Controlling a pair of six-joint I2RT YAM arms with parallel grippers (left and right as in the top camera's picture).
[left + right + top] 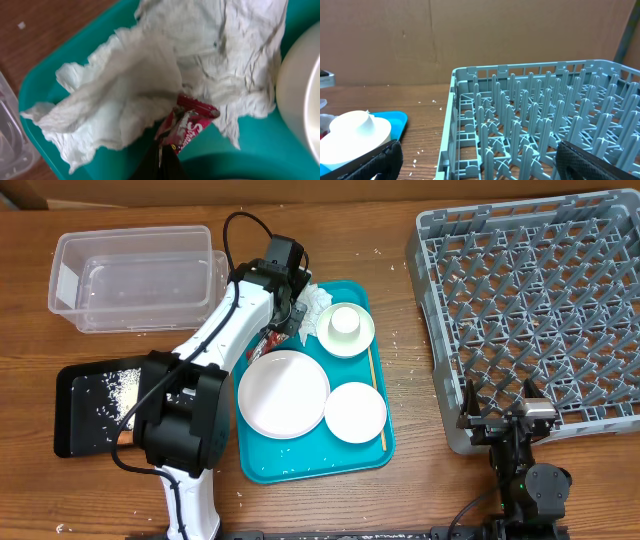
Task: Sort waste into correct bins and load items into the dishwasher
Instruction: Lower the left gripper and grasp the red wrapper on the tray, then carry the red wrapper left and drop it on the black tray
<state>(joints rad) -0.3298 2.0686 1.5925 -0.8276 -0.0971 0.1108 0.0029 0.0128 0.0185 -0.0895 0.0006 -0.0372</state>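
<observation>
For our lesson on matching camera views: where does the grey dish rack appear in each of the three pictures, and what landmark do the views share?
Overhead: the rack fills the upper right, reaching the right edge.
Left wrist: not in it.
Right wrist: the rack fills the centre and right, with its near corner at centre-left.
Shared landmark: the teal tray, seen in all three.

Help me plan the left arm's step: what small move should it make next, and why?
Probably lift straight up a little. The left gripper looks shut on the red wrapper, which lies against the crumpled napkin on the teal tray; rising first should free it before carrying it to the black tray.
</observation>
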